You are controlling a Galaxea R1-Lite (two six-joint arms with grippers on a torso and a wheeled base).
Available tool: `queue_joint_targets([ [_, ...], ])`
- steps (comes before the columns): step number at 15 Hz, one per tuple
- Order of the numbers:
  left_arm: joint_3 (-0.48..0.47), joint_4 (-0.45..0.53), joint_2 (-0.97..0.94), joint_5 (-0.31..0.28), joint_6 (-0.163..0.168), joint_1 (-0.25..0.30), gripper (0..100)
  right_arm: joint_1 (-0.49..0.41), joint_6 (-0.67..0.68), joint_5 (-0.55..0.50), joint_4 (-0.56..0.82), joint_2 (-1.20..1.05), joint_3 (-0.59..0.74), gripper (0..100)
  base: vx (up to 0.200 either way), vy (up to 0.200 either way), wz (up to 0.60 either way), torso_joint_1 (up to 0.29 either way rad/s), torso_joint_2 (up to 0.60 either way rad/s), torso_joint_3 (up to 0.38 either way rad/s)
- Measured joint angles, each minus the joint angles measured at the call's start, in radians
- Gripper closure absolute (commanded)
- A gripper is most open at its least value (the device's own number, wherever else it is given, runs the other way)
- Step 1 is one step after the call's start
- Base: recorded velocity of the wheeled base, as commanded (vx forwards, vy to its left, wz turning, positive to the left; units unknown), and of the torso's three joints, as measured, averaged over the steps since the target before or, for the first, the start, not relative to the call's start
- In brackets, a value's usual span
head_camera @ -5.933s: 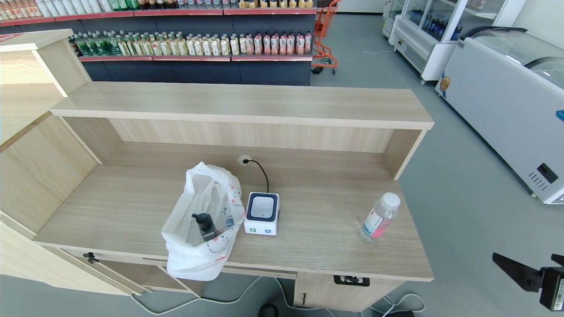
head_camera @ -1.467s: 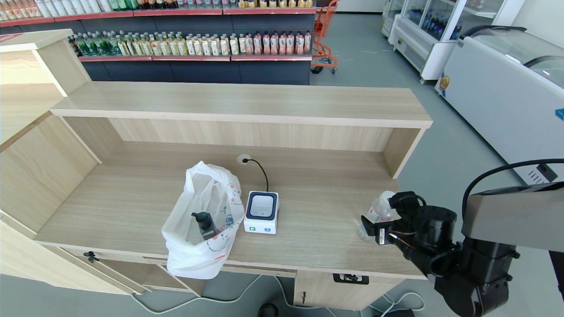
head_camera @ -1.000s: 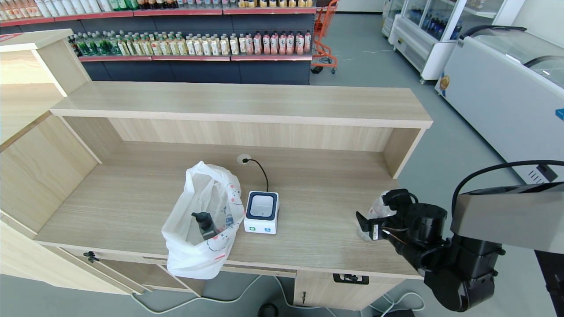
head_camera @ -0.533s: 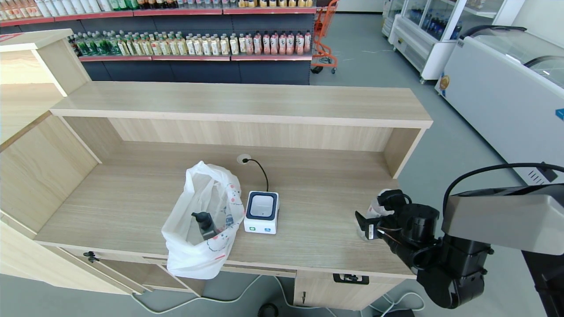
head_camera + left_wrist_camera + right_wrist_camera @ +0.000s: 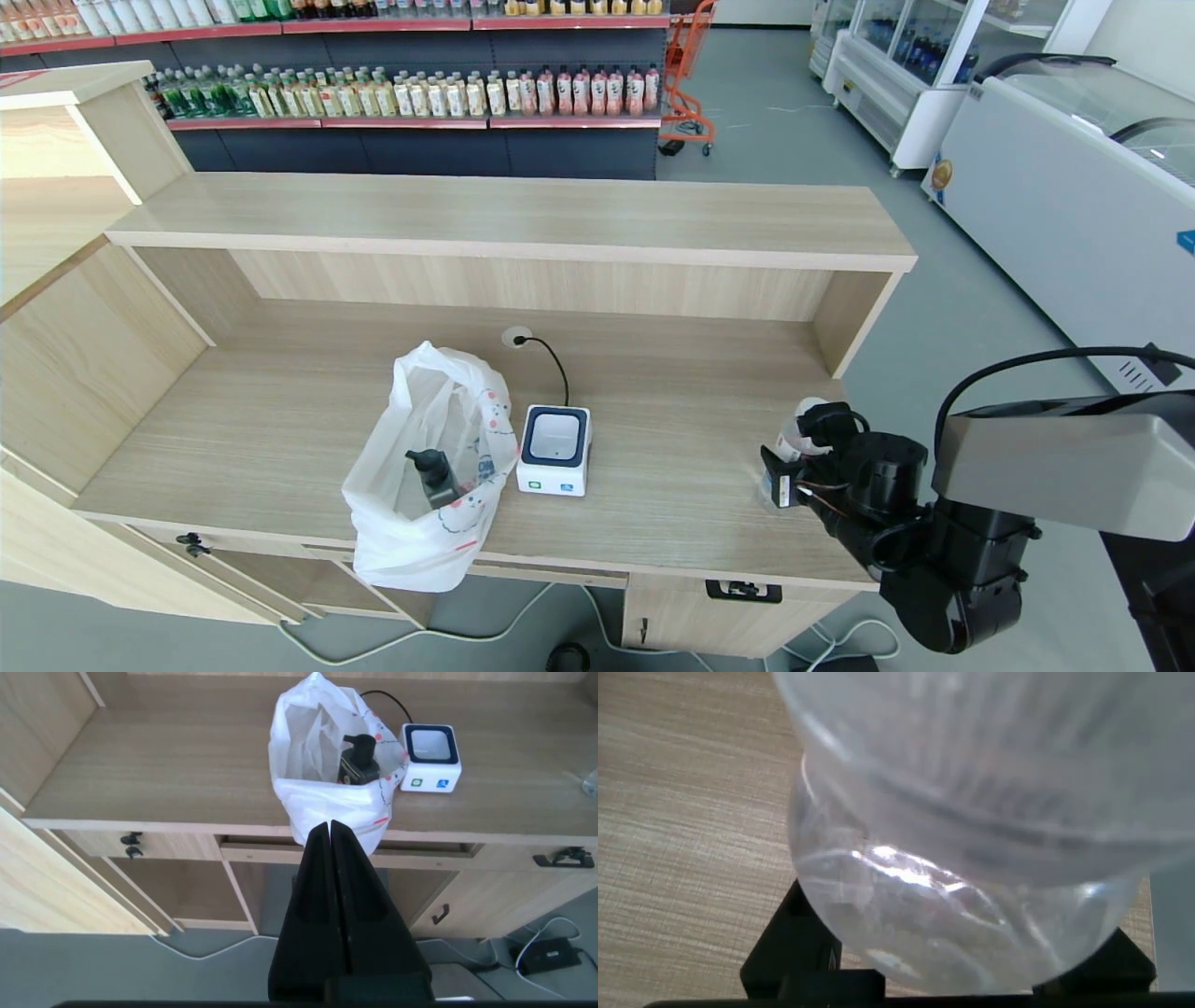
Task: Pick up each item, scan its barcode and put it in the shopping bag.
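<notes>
The long wooden checkout counter (image 5: 653, 392) takes up the scene, its work surface recessed under a raised back ledge. On it, near the front edge, stands the white plastic shopping bag (image 5: 439, 523), mouth open and its lower part drooping over the counter's lip. The right gripper (image 5: 792, 450) is at the counter's right end, at three o'clock from the bag, its two black fingers (image 5: 789, 943) pressed against opposite sides of a clear water bottle (image 5: 792, 431) and pinching it low on the body. That bottle stands upright on the wood, white cap on top. The left gripper (image 5: 330, 826) is held high in front of the counter, at six o'clock from the bag, fingers pressed flat together with nothing between them. Just beside the bag, at its three o'clock, sits the white barcode scanner (image 5: 556, 451), dark window facing up, well apart from the bottle. Inside the bag stands a dark pump bottle (image 5: 435, 478), upright. A thin black cable (image 5: 555, 359) runs from the scanner toward twelve o'clock into a round port in the counter.
</notes>
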Motion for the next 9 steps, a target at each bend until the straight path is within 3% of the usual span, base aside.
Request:
queue_joint_targets([
  [9, 0.000, 0.000, 0.000, 0.000, 0.000, 0.000, 100, 0.006, -0.006, -0.002, -0.001, 0.008, 0.018, 100, 0.000, 0.000, 0.00, 0.000, 0.00, 0.000],
])
